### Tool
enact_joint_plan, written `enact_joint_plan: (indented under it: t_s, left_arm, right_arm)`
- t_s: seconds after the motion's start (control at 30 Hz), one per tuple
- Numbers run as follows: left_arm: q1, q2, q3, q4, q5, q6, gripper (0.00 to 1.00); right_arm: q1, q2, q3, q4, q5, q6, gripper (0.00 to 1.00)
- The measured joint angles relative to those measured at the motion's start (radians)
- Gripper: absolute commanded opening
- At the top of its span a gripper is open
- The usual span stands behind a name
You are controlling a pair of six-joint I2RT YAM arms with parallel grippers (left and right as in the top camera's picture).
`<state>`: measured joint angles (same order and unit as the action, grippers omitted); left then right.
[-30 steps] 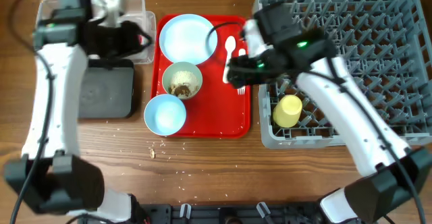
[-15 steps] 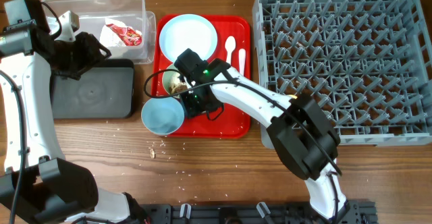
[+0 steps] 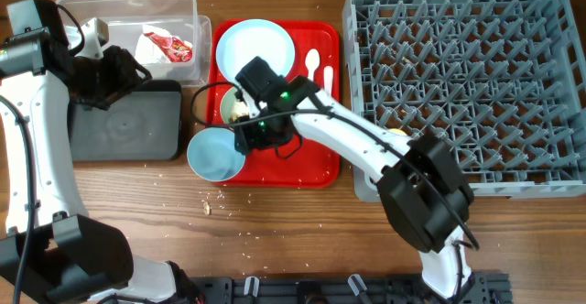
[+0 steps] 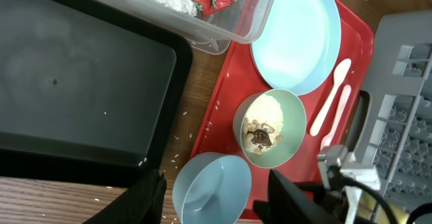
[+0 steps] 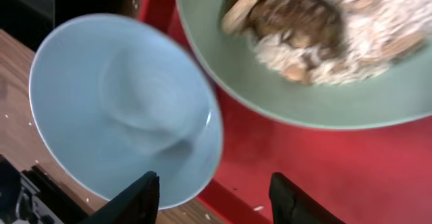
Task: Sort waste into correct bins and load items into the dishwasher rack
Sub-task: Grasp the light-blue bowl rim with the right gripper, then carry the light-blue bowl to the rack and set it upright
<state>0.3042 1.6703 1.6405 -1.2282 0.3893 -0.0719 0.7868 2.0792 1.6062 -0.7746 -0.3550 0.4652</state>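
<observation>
Half off the red tray, pale blue bowl now farther left.

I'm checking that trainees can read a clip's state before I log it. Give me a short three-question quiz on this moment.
1. True or false: the wrapper lies in the clear tub.
2. What does the green bowl hold? A) water B) food scraps C) nothing
3. Which bowl hangs partly off the red tray's edge?
Key: 1 true; 2 B; 3 the blue bowl.
</observation>
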Motion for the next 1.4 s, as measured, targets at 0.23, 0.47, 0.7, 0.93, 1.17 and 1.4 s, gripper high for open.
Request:
enact_joint_plan:
  t_s: [0.23, 0.47, 0.7, 0.93, 1.17, 1.4]
  left_arm:
    - [0.0, 0.0, 0.0, -0.008, 0.0, 0.0, 0.5]
    - [0.0, 0.0, 0.0, -0.011, 0.0, 0.0, 0.5]
    - [0.0, 0.0, 0.0, -0.011, 0.0, 0.0, 0.51]
    - [0.0, 0.0, 0.0, -0.011, 0.0, 0.0, 0.51]
    - [0.0, 0.0, 0.0, -0.011, 0.0, 0.0, 0.51]
    - [0.0, 0.0, 0.0, -0.011, 0.0, 0.0, 0.51]
  right_arm:
    - [0.021, 0.065, 0.0, 0.029, 0.005, 0.055, 0.33]
    - [0.026, 0.074, -0.001, 0.063, 0.008, 0.062, 0.2]
    - [0.035, 0.083, -0.001, 0.066, 0.008, 0.062, 0.04]
    - [0.043, 0.083, -0.001, 0.024, 0.011, 0.061, 0.04]
    - [0.03, -0.208, -0.001, -0.152, 0.129, -0.043, 0.04]
    - [-0.236, -0.48, 0.02, -0.059, 0.897, -0.021, 0.04]
